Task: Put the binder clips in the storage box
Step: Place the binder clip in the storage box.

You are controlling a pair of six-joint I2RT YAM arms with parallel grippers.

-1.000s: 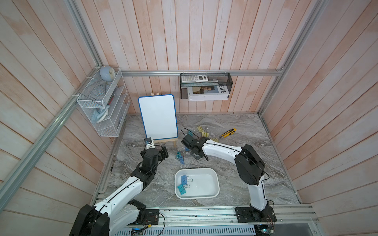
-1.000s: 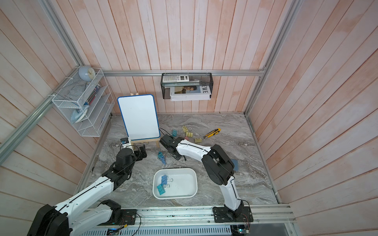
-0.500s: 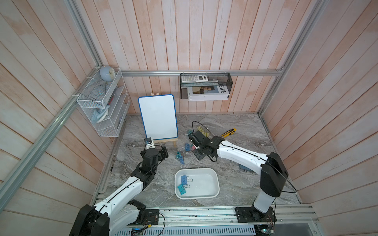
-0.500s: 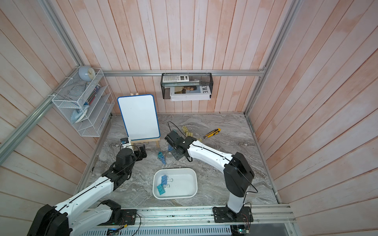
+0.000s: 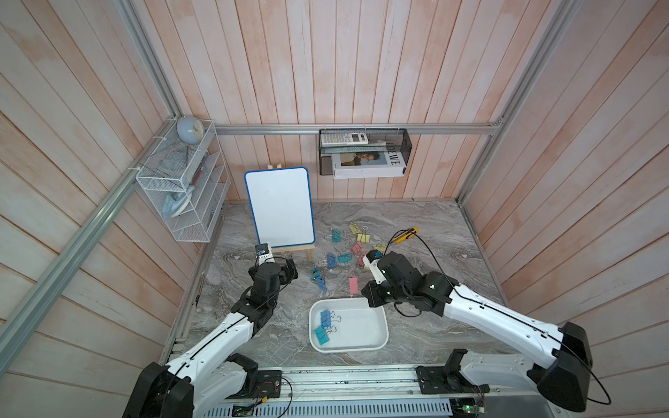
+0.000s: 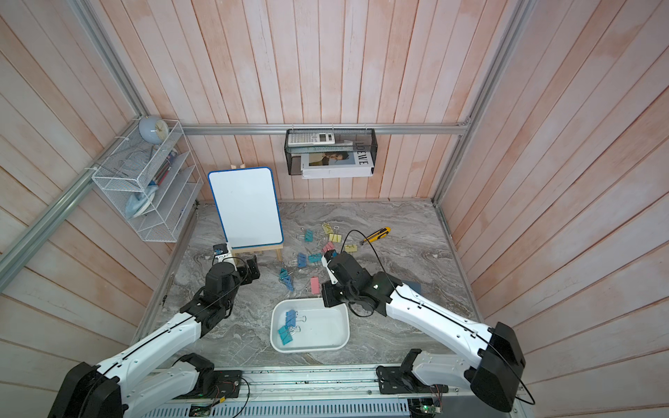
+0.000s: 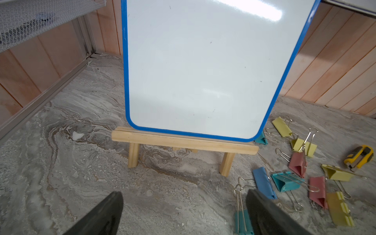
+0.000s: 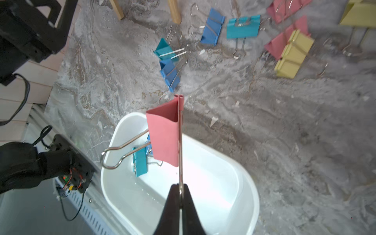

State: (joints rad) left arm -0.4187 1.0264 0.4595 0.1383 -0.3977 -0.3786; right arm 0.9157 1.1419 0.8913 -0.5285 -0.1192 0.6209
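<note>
White storage box (image 5: 362,331) sits near-centre on marble table (image 5: 434,231), two clips inside at left. Above its far right corner, right gripper (image 8: 180,186) pinches wire handle of pink binder clip (image 8: 163,136). Facing whiteboard (image 7: 203,67), left gripper (image 7: 183,203) spread wide, empty. Beyond box, loose binder clips (image 5: 344,257) scattered.

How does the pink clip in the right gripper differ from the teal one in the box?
The pink clip is pinched by one wire handle in the right gripper; the teal clip is free. The pink clip hangs in air; the teal clip lies in the storage box. Both have silver wire handles.
</note>
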